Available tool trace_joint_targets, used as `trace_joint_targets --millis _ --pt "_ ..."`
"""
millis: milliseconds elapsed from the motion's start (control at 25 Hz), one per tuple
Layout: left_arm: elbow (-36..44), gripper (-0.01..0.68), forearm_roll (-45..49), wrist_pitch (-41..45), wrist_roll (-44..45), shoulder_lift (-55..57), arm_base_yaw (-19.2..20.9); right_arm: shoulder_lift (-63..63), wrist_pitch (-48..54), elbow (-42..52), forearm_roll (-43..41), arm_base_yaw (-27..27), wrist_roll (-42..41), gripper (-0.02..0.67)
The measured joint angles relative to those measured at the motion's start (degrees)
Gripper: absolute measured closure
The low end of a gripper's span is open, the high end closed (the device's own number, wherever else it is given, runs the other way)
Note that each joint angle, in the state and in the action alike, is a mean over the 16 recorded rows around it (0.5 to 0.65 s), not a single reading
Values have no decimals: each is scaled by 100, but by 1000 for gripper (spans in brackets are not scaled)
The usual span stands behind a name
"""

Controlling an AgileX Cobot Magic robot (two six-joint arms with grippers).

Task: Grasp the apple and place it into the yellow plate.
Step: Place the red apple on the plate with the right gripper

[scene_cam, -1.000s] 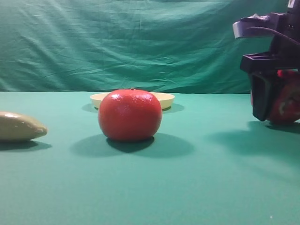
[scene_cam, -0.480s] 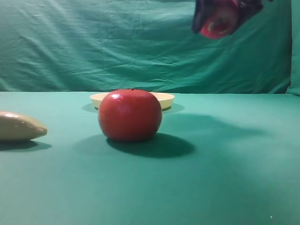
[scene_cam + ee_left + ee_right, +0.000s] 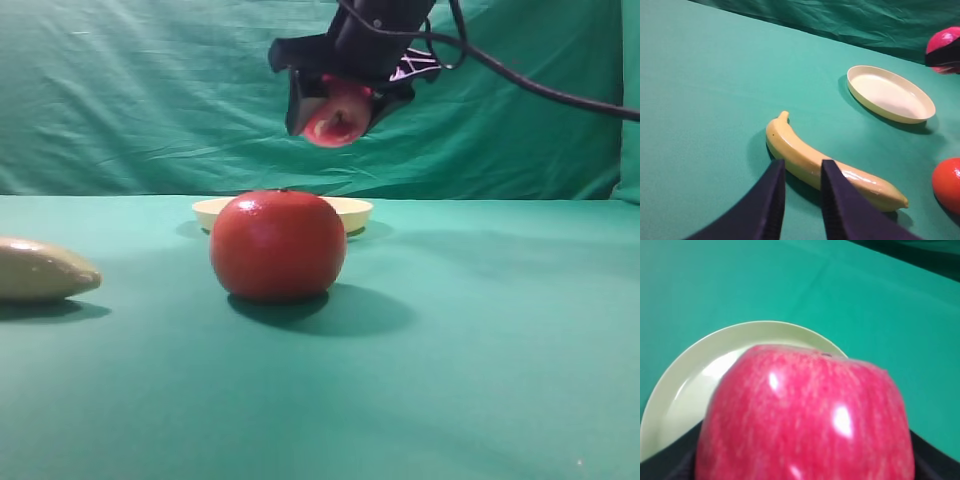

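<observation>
The glossy pink-red apple (image 3: 330, 122) hangs in the air with my right gripper (image 3: 340, 105) shut on it, black jaws on either side. It is over the yellow plate (image 3: 356, 209), which sits at the back of the table behind an orange-red fruit. In the right wrist view the apple (image 3: 805, 415) fills the frame, with the yellow plate (image 3: 685, 390) directly beneath it. The left wrist view shows the plate (image 3: 890, 95) bare and the apple (image 3: 946, 42) at the top right edge. My left gripper (image 3: 802, 166) stands narrowly open over a banana, holding nothing.
A large orange-red round fruit (image 3: 278, 246) stands in front of the plate, mid-table. A beige-yellow banana (image 3: 825, 165) lies at the left. Green cloth covers the table and hangs as a backdrop.
The right gripper lifted the apple off the table at the far right, carried it up and leftward, and now holds it lower, above the plate. The left arm is unmoved.
</observation>
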Motion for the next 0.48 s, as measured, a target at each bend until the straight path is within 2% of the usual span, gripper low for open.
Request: trace_joint_targets --millis 280,360,480 --pt "0 516 0 0 0 0 0 -160 537 -294 -142 1 -198 25" --pt "0 516 0 0 0 0 0 -306 820 -417 -196 1 -257 48" --pt "0 516 0 0 0 0 0 -604 1316 -607 -276 1 -340 137"
